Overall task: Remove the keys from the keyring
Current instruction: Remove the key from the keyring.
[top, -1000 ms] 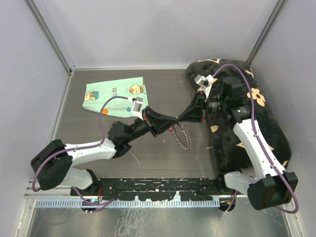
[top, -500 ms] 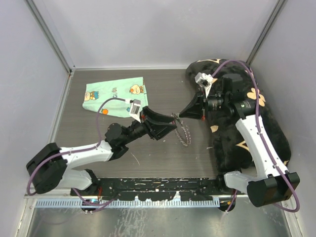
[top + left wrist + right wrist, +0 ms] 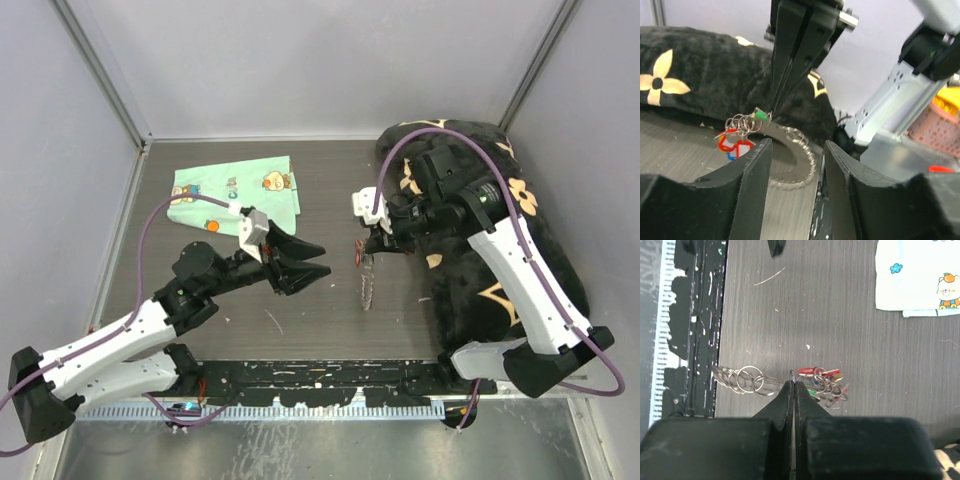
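Your right gripper (image 3: pixel 792 386) pinched the keyring (image 3: pixel 366 284) by its wire, keys (image 3: pixel 822 381) bunched beside the tips. Your left gripper (image 3: pixel 316 263) stood spread, empty, near the worktop's (image 3: pixel 325 185) middle.

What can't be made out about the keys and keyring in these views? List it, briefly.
- How many keys: right wrist view, they overlap in one bunch; top view, too small.
- The keyring's lower arc: left wrist view, hidden behind the left gripper's fingers.
- Which wire the right gripper pinches: right wrist view, its own shut fingertips cover the contact.
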Robot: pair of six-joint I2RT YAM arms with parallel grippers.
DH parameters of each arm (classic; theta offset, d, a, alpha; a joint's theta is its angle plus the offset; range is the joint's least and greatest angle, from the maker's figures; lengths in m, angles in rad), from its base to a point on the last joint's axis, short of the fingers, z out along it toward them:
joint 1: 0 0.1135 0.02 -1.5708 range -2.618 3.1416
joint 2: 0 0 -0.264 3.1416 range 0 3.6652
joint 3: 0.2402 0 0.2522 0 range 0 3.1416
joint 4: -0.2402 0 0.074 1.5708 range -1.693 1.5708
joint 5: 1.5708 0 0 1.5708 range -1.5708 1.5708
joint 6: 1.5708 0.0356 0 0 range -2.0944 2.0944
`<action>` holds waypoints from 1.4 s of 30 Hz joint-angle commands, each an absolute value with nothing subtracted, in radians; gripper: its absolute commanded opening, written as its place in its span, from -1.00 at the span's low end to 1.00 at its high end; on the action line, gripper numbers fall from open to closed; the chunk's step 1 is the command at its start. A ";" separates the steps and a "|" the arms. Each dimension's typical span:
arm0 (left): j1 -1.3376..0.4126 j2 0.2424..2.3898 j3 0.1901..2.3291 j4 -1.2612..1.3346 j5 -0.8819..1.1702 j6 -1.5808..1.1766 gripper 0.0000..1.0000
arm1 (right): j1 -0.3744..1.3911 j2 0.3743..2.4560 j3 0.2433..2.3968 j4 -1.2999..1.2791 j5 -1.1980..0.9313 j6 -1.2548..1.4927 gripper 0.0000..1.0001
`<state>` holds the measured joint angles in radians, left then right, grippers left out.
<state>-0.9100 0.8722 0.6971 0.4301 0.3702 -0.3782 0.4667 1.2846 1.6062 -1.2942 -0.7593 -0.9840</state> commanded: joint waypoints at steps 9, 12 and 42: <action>-0.914 1.024 0.663 0.739 0.514 -0.327 -0.39 | 0.531 1.342 1.714 -1.406 -0.748 -1.104 -0.99; -0.914 1.060 0.668 0.768 0.513 -0.324 -0.46 | 0.532 1.347 1.706 -1.407 -0.772 -1.106 -0.98; -0.929 1.255 0.716 0.852 0.508 -0.347 -0.70 | 0.531 1.353 1.689 -1.410 -0.825 -1.113 -0.98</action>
